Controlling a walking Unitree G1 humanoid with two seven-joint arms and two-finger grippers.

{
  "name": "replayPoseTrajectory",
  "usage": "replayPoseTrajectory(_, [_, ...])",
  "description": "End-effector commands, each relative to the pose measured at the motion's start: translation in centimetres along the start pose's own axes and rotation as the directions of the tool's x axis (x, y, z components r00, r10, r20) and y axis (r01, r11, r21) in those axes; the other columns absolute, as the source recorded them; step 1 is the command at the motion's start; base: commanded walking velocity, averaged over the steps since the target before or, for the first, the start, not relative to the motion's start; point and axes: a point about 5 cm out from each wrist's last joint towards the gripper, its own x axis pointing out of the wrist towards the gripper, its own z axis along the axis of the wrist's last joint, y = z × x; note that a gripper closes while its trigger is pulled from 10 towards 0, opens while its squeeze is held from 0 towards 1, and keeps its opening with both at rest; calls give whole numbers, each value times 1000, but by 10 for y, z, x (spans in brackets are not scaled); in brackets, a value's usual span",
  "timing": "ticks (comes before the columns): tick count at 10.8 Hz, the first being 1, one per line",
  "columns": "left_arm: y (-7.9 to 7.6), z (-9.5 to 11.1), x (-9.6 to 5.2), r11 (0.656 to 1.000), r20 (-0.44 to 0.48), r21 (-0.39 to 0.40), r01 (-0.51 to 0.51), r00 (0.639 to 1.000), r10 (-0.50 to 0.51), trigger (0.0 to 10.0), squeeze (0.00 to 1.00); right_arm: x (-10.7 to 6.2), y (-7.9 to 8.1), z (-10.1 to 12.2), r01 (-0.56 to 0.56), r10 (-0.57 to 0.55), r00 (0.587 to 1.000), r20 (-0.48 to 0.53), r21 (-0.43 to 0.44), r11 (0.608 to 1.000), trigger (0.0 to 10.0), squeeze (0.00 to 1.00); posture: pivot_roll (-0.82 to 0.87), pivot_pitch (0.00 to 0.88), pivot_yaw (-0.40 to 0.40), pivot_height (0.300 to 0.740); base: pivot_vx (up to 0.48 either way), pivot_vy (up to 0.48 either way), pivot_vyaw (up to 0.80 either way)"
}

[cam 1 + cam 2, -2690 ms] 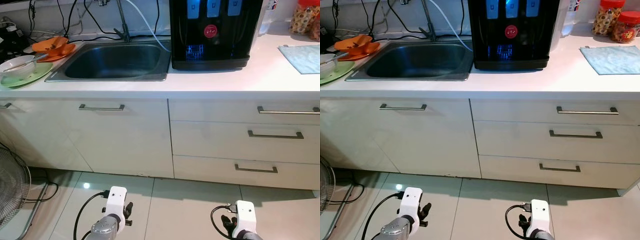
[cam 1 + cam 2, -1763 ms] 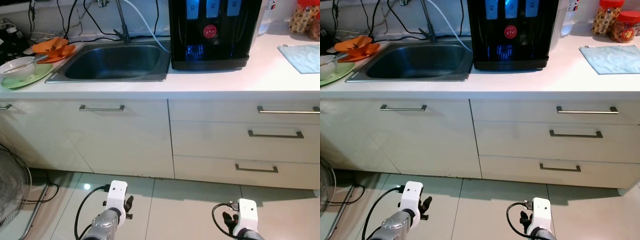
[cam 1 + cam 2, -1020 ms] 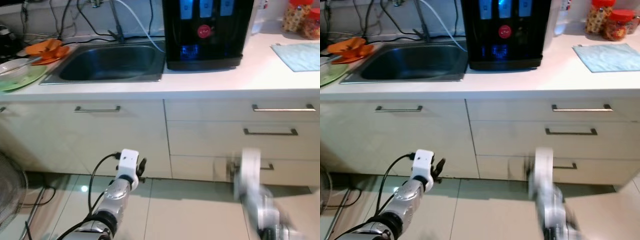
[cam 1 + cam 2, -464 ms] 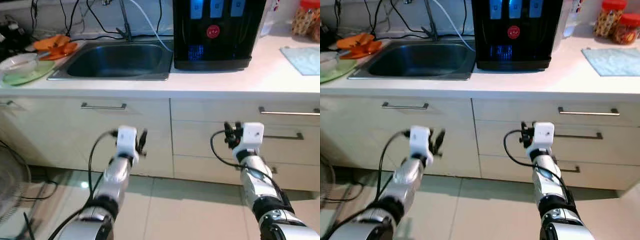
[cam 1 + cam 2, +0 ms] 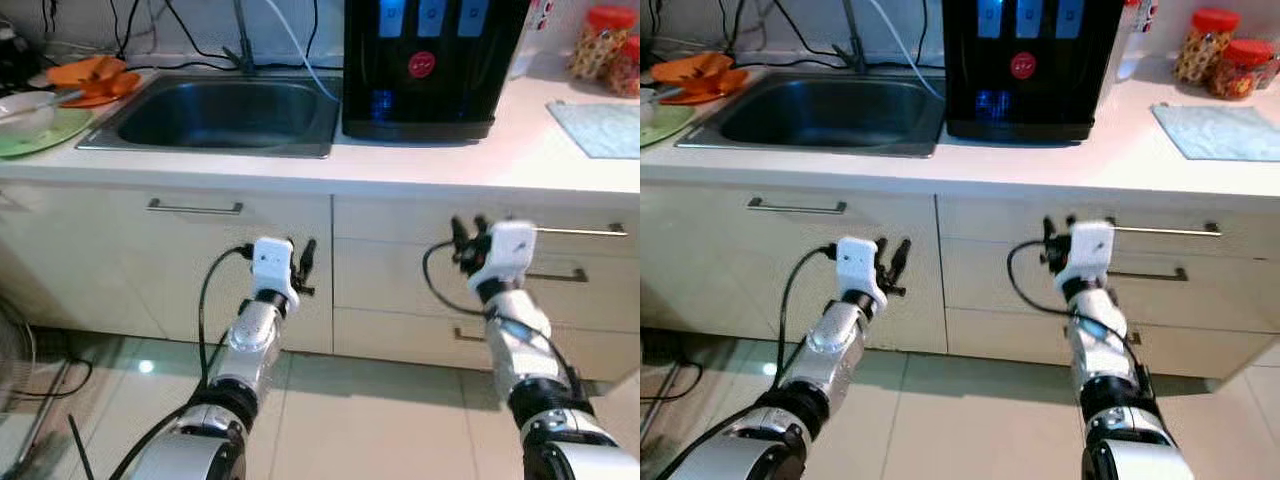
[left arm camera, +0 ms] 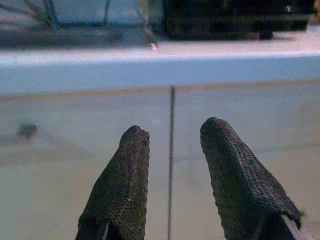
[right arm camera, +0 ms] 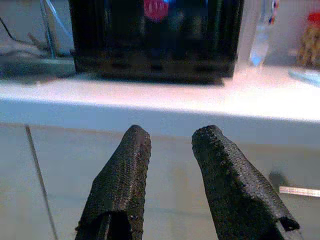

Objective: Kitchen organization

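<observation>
Grippers L (image 5: 298, 262) & R (image 5: 466, 240) open, empty, below countertop (image 5: 440, 165) edge.

One stainless steel sink (image 5: 225, 115) sits upper left, one black water dispenser (image 5: 430, 60) upper centre, two red-lidded snack jars (image 5: 1218, 65) and one pale blue cloth (image 5: 1218, 132) upper right. Four steel bar handles (image 5: 195, 207) line the cream cabinet fronts; one green plate (image 5: 40, 130) far left.
</observation>
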Motion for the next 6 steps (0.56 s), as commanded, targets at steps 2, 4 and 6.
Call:
replayPoseTrajectory(2, [12, 33, 12, 999, 141, 34, -28, 990, 23, 10000, 0, 8, 10, 13, -13, 12, 999, 52, 18, 1000, 10000, 0, -35, 0, 54, 740, 0, 0, 0])
replayPoseTrajectory(4, [14, 36, 13, 999, 154, 35, -37, 988, 31, 10000, 0, 6, 14, 12, 12, -15, 999, 45, 72, 997, 10000, 0, -32, 0, 63, 740, 0, 0, 0])
replayPoseTrajectory(6, [14, 36, 14, 999, 146, 13, -42, 988, 40, 10000, 0, 6, 15, 11, 24, -27, 999, 38, 86, 996, 10000, 0, -33, 0, 64, 740, 0, 0, 0])
